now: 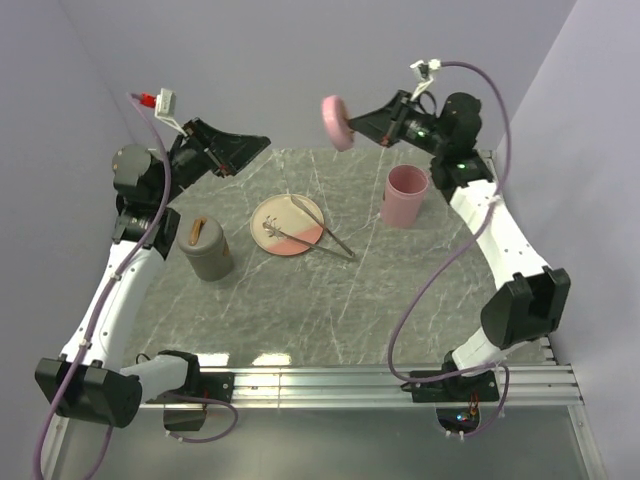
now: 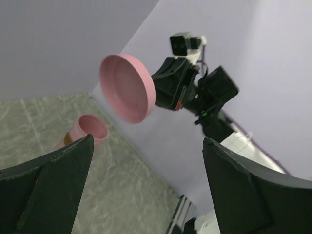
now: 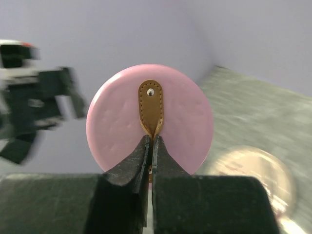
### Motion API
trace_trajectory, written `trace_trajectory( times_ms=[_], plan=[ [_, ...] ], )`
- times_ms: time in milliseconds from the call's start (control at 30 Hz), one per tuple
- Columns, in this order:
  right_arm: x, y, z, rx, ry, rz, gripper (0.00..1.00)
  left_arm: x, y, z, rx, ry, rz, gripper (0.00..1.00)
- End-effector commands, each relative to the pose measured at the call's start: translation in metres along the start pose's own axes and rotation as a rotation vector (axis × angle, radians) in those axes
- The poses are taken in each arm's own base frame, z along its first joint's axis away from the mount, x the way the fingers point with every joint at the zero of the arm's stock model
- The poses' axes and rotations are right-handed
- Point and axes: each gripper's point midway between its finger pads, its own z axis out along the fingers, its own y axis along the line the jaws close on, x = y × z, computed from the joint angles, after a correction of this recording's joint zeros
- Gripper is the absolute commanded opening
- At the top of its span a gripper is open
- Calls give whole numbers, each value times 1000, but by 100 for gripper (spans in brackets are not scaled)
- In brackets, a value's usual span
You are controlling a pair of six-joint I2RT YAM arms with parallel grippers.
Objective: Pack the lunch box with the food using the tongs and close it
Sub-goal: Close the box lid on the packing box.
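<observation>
No readable text or labels anywhere.

I get soft, even light from above in the top view. The marble table (image 1: 350, 300) shows two white glare patches at its near edge and only faint shadows. On the right wrist view the pink lid (image 3: 150, 119) is sharp, while the left arm (image 3: 34, 112) and what I take for the plate (image 3: 253, 175) smear with blur. The left pincer (image 2: 147, 141) has fingers (image 2: 48, 190) nearly black, underexposed.
</observation>
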Motion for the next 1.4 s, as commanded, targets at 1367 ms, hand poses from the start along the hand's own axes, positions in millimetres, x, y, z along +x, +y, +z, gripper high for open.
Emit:
trace_trajectory(
  times_ms=[1367],
  plan=[
    [38, -238, -159, 913, 593, -482, 0, 30, 70, -39, -299, 315, 548, 99]
  ],
)
